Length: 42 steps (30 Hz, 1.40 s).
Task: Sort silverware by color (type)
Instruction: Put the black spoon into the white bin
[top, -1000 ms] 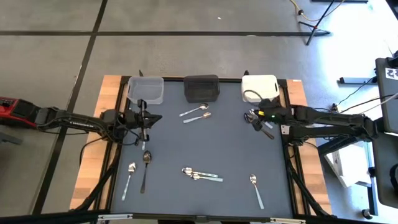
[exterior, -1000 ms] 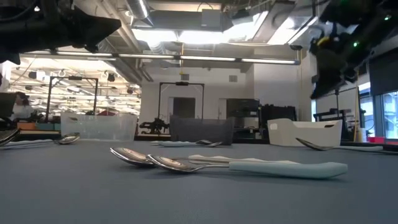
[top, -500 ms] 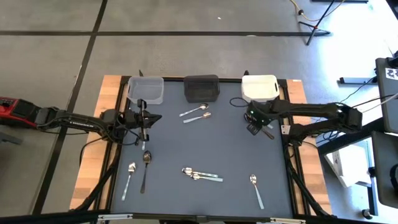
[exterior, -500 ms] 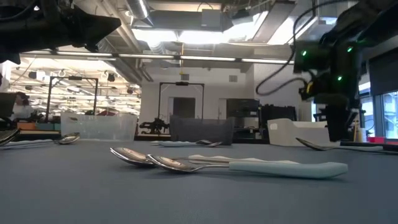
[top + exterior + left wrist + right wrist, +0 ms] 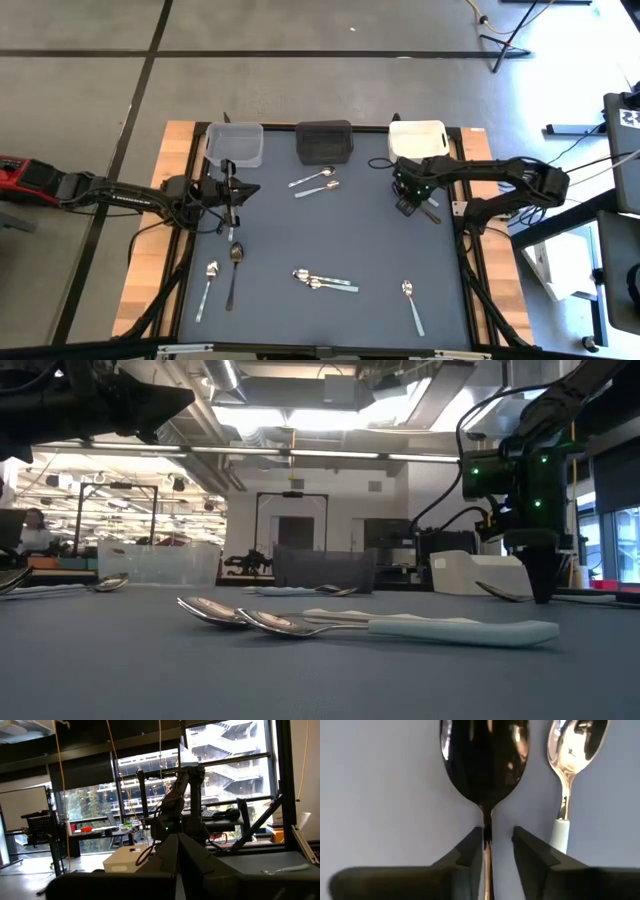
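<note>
- My right gripper [image 5: 407, 204] is down at the table's right side in front of the white bin [image 5: 417, 139], fingers [image 5: 465, 851] narrowly apart, straddling the neck of a dark spoon [image 5: 484, 755] without closing on it
- A silver spoon [image 5: 572, 750] with a pale handle lies just beside the dark one
- My left gripper [image 5: 232, 197] hovers near the clear bin [image 5: 235, 143], fingers pressed together, holding nothing
- Other spoons [image 5: 322, 281] lie scattered over the grey mat [image 5: 330, 235]; two sit before the black bin [image 5: 324, 140]
</note>
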Each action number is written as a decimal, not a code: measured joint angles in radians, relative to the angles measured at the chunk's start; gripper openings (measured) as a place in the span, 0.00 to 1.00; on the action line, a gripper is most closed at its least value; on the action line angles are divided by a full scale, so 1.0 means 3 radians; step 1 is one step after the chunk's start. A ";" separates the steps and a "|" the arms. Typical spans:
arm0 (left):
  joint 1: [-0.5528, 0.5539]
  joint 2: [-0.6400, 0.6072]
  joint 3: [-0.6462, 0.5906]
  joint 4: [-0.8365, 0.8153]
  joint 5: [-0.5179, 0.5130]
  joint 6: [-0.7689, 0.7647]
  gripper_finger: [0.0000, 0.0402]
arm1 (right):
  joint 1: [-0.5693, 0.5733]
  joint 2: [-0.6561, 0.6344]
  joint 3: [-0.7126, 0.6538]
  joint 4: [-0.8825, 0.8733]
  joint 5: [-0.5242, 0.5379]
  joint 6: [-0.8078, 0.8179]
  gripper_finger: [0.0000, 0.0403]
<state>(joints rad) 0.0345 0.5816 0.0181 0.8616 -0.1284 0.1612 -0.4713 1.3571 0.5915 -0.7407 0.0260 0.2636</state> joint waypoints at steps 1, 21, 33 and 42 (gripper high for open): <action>0.0000 0.0000 0.0000 0.0000 0.0000 0.0000 0.02 | 0.0001 0.0001 0.0000 0.0009 -0.0002 -0.0013 0.18; -0.0001 0.0000 0.0000 0.0042 -0.0078 -0.0039 0.02 | 0.0243 -0.0534 0.0773 -0.0463 0.0271 -0.0283 0.01; -0.0001 0.0000 0.0000 0.0047 -0.0100 -0.0070 0.02 | -0.0048 -0.0782 0.1322 -0.0458 0.1246 -0.1108 0.01; -0.0001 0.0000 0.0000 0.0050 -0.0165 -0.0080 0.02 | -0.0836 -0.0423 0.1320 0.0220 0.1211 -0.1727 0.01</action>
<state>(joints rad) 0.0341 0.5816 0.0181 0.8764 -0.1780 0.1373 -0.7221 1.2303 0.9874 -0.6747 0.3892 -0.2544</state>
